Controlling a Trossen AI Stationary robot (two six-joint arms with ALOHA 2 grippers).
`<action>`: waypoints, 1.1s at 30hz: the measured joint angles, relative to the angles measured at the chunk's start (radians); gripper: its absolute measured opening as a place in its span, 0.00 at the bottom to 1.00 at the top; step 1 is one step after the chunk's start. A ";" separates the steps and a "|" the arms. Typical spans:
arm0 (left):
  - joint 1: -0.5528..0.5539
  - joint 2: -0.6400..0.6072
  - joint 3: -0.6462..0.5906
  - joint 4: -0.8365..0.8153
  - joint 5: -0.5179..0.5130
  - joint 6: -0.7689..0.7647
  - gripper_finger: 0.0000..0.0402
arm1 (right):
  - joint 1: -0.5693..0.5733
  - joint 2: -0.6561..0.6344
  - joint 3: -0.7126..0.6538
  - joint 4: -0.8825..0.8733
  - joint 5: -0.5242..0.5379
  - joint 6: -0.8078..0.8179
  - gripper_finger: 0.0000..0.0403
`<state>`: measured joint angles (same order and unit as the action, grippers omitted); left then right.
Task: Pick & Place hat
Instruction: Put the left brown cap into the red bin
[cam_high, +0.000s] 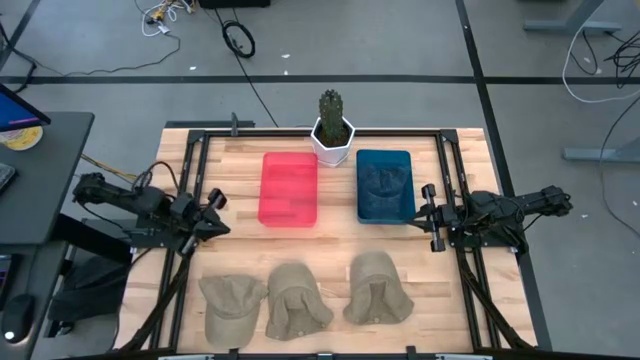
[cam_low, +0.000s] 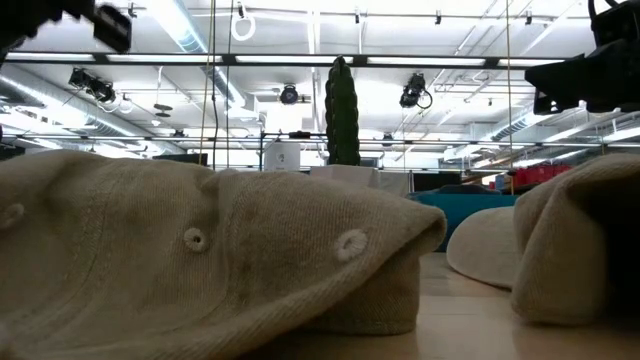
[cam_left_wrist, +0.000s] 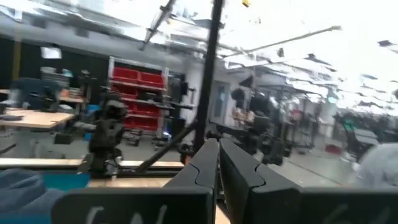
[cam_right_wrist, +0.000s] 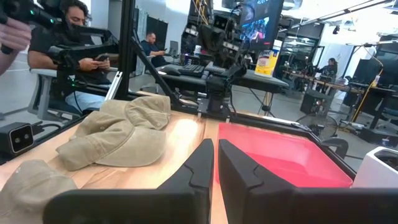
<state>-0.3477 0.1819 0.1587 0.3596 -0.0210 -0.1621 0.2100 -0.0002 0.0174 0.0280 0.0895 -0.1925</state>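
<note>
Three beige hats lie crown up in a row along the table's near edge: one at the left (cam_high: 232, 305), one in the middle (cam_high: 297, 300), one at the right (cam_high: 377, 290). In the low view the nearest hat (cam_low: 200, 250) fills the foreground. My left gripper (cam_high: 214, 210) hovers shut at the table's left side, beyond the left hat and tipped slightly upward (cam_left_wrist: 217, 165). My right gripper (cam_high: 432, 215) hovers shut at the table's right side, pointing level across the table (cam_right_wrist: 215, 158). Neither gripper touches a hat.
A red tray (cam_high: 289, 188) and a blue tray (cam_high: 385, 185) lie side by side at the table's middle. A cactus in a white pot (cam_high: 333, 130) stands behind them at the far edge. Black frame rails (cam_high: 190, 180) run along both sides. People sit beyond the table.
</note>
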 joint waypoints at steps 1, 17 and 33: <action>-0.007 0.034 0.038 -0.018 0.015 0.014 0.05 | 0.000 0.000 0.000 0.000 0.000 0.000 0.06; -0.189 0.712 0.867 -1.229 -0.226 -0.149 0.03 | 0.000 0.000 0.000 0.000 0.000 0.000 0.06; -0.520 1.206 1.104 -1.419 -0.203 -0.653 0.01 | 0.000 0.000 0.000 0.000 0.000 0.000 0.06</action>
<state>-0.8681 1.3876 1.2629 -1.0597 -0.2244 -0.8152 0.2100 -0.0002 0.0174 0.0280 0.0898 -0.1925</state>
